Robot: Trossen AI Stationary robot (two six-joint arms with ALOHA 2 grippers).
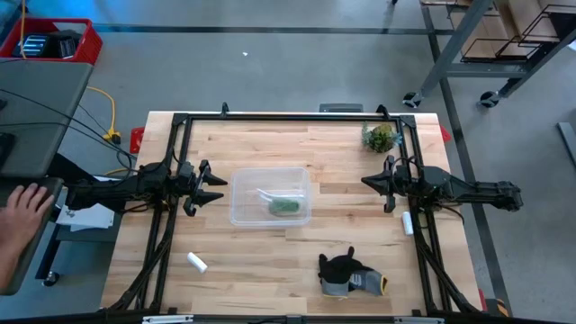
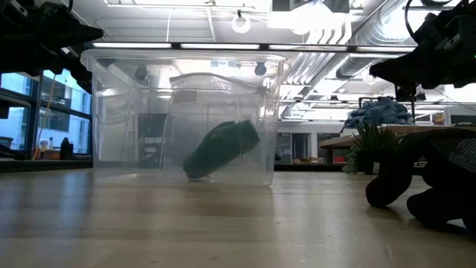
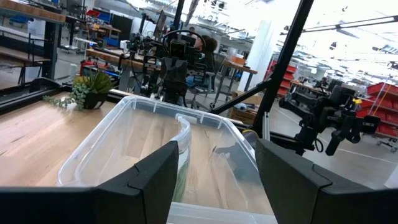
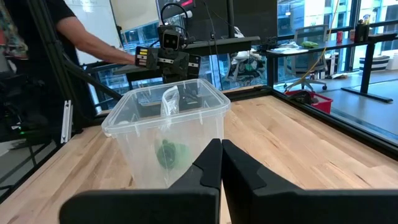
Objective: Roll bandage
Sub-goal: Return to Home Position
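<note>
High view: bin (image 1: 241,214) mid-table, between both grippers. Bandage (image 1: 285,207), green roll, lies inside zip bag (image 1: 268,194) in bin, hazy through plastic. Left gripper (image 1: 220,187) just beside bin, fingers spread wide, holding nothing. Right gripper (image 1: 367,182) apart from bin, fingers pressed together, empty. Yellow sticker (image 4: 142,56) on left arm, writing too small to read. Low view: glove (image 2: 435,179) cut off at edge.

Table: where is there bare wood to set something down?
Bare wood lies along the far edge, from the left corner to the plant, and in the near strip between the white cylinder and the glove. Crowded: the middle row, where left gripper and right gripper flank the bin.
</note>
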